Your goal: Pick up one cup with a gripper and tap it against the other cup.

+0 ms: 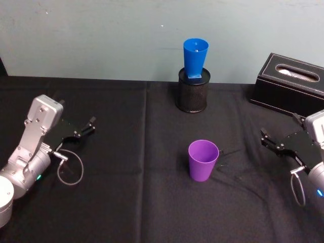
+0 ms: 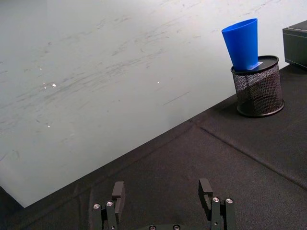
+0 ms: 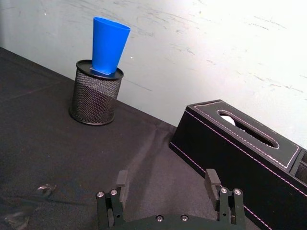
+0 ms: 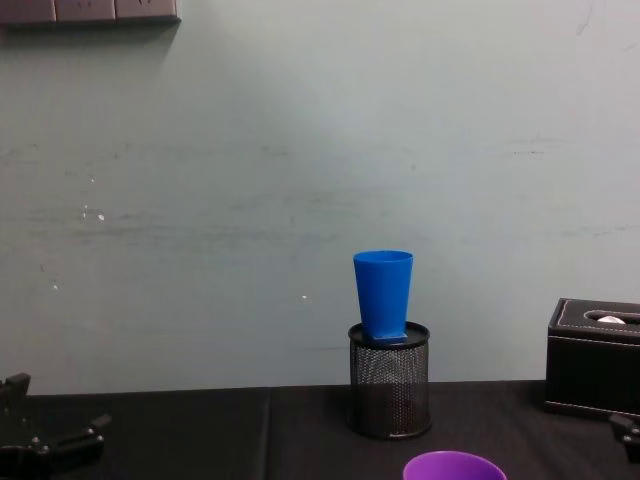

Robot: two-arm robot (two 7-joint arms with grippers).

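Head view: a black table (image 1: 126, 202) carrying two cups, a wire-mesh pen holder (image 1: 192, 93) and a black tissue box (image 1: 291, 83)
Purple cup (image 1: 203, 160): upright on the table, rim up, in front of the pen holder on the robot's side and well apart from it
Blue cup (image 1: 195, 56): standing on top of the pen holder, wide rim up, rising well above the mesh
Tissue box: to the right of the pen holder, apart from it
Left pincer (image 1: 87, 129): far to the left of the pen holder and nearer the robot, low over the table, fingers spread apart, holding nothing
Right pincer (image 1: 267, 140): to the right of the pen holder and nearer the robot, fingers spread apart, holding nothing
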